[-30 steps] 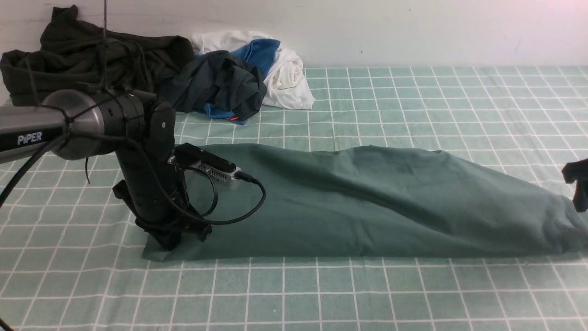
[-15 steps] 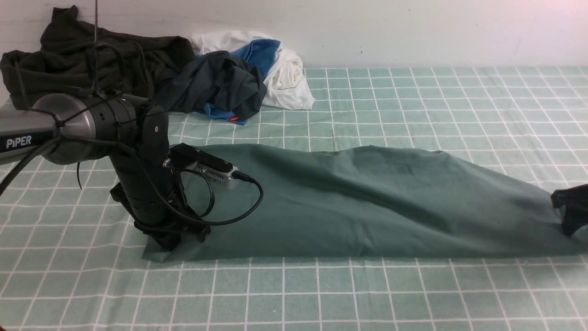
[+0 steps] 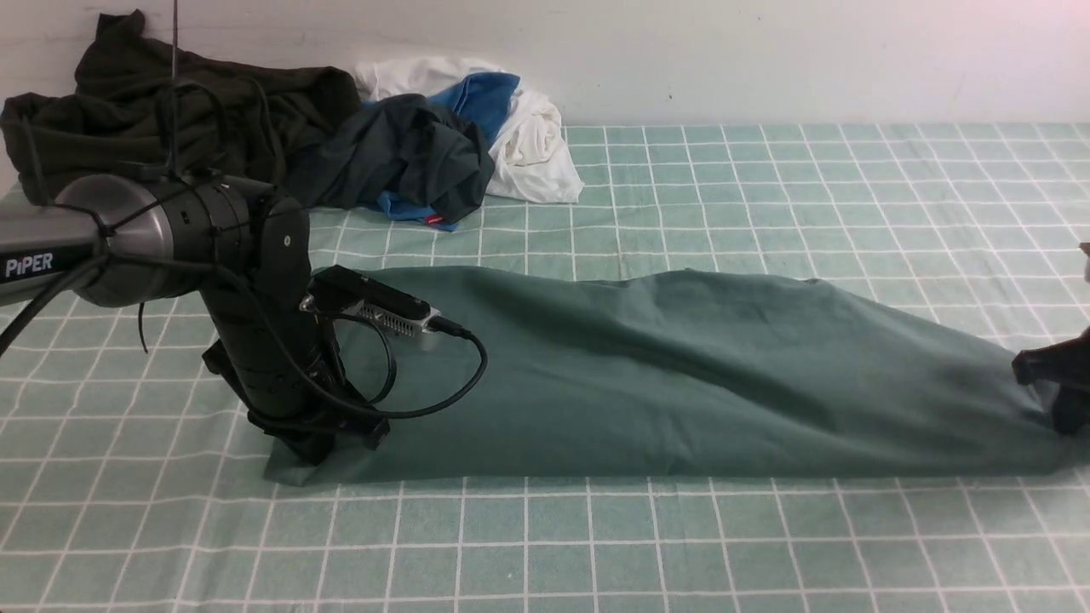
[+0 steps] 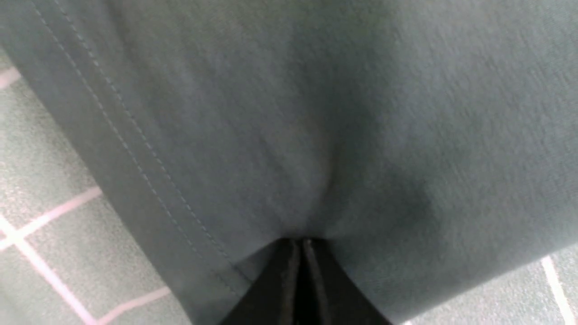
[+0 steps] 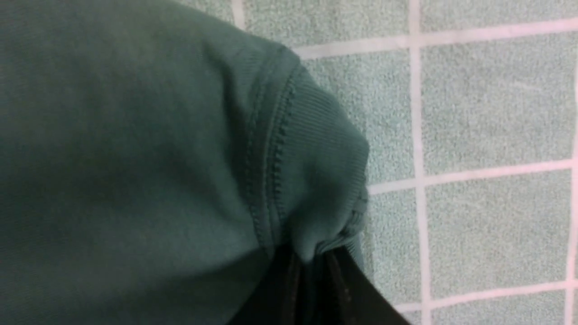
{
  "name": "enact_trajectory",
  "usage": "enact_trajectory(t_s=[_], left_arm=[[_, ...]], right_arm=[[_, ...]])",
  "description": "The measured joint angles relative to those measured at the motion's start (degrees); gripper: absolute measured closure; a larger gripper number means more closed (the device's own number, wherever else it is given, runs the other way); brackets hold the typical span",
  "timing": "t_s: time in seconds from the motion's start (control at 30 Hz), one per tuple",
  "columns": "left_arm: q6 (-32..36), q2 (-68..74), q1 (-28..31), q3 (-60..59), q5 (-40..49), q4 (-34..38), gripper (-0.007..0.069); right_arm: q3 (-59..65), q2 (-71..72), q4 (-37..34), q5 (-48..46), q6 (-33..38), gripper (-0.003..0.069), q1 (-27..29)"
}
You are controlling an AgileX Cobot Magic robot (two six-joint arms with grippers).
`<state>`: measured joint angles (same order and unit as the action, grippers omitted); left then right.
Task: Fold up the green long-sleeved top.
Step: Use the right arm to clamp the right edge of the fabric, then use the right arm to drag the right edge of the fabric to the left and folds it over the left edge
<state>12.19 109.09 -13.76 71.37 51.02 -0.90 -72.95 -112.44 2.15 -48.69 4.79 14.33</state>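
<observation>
While stretched as one long band over the checked cloth point(image 3: 596, 545), pinched at both ends: green top point(image 3: 681, 375). Long axis straight from left gripper point(image 3: 311, 449) to right gripper point(image 3: 1060, 409), whole body between the two. Neither arm nearer (each already at its own end).

Left gripper: closed on a fold just inside the stitched hem point(image 4: 131, 180). Right gripper: closed on the ribbed edge point(image 5: 325, 149), cloth bunched at the tips.

Probable next move, judged from the grips: lift and carry one end across toward the other, ends kept level along that axis.

Front view: full span, but only the left pinch (right gripper half out of frame). Wrist views: hem stitching and ribbing right at the jaws, nothing of the span.
</observation>
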Motion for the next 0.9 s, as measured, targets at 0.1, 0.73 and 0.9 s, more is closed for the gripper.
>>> enact_trajectory(t_s=[0.1, 0.73, 0.9], left_arm=[[0.0, -3.13, 0.07, 0.0, 1.81, -0.79, 0.0628], [-2.26, -46.81, 0.13, 0.06, 17.35, -1.58, 0.0628], [-2.31, -53.88, 0.13, 0.06, 20.8, -1.62, 0.0628]], right_arm=[[0.18, 2.46, 3.03, -0.06, -1.31, 0.0627, 0.0], [-27.06, 16.6, -2.15, -9.56, 3.38, 0.0627, -36.9], [-34.36, 6.38, -2.15, -9.32, 3.48, 0.0627, -49.78]])
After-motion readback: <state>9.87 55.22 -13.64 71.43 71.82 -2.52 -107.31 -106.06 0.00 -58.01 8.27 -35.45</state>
